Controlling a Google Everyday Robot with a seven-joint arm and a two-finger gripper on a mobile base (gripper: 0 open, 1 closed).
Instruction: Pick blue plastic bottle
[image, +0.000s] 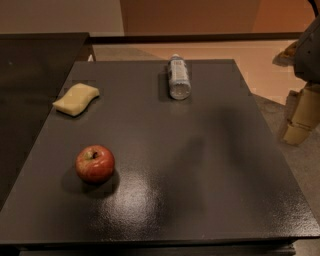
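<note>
The blue plastic bottle (179, 77) lies on its side near the far edge of the dark table (210, 165), cap pointing away from me. It is clear with a pale bluish label and a ribbed body. My gripper (299, 117) hangs at the right edge of the view, beyond the table's right side and well to the right of the bottle. It holds nothing that I can see.
A red apple (95, 163) sits at the front left of the table. A yellow sponge (76, 99) lies at the left, further back. A second dark surface (30, 75) adjoins on the left. Floor shows to the right.
</note>
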